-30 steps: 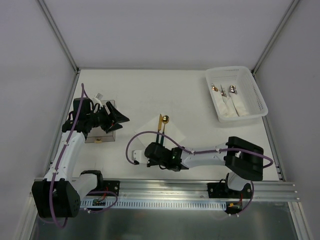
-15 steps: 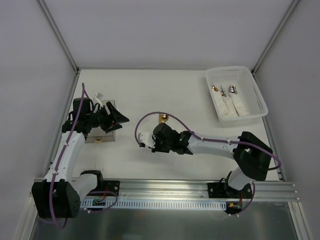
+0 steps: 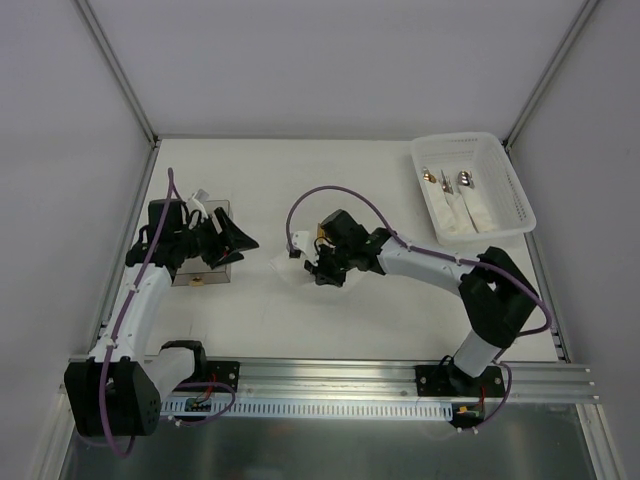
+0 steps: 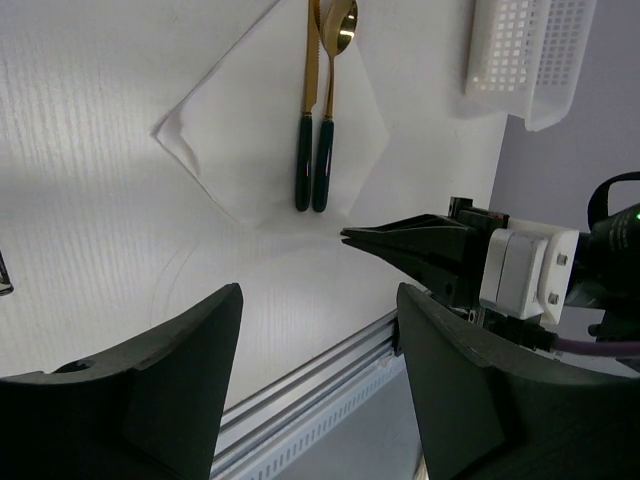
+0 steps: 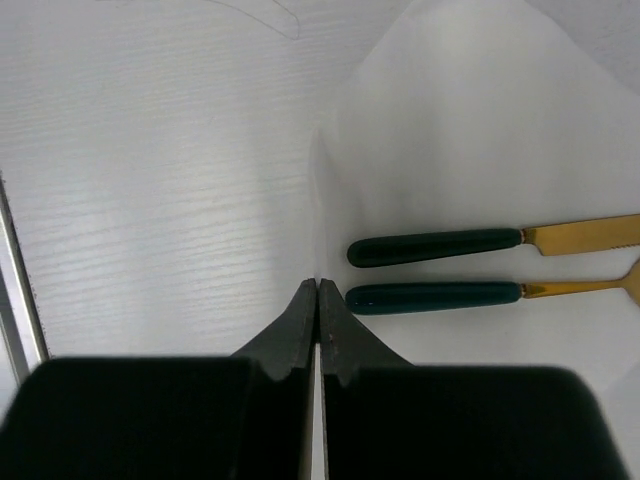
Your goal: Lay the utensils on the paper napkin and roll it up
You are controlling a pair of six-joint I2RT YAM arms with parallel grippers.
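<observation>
White table (image 3: pixel 380 190), napkin (image 4: pixel 250 120) half hidden overhead, right claw (image 5: pixel 318 287) together, left claw (image 4: pixel 318 305) apart

The top camera is looking down on the table (image 3: pixel 350 180); both wrist cameras are sharing the napkin (image 4: pixel 240 130), the right nearest.

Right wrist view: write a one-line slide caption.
Shut right fingers at the raised edge of the paper napkin, beside a green-handled gold knife and matching utensil lying parallel on it.

The knife (image 4: pixel 308 105) and spoon (image 4: pixel 330 100) have glossy gold metal heads and smooth dark-green handles. The napkin (image 4: pixel 240 130) is matt paper, the counter (image 4: pixel 90 230) matt and finely grained, the basket (image 4: pixel 520 50) white plastic.
</observation>
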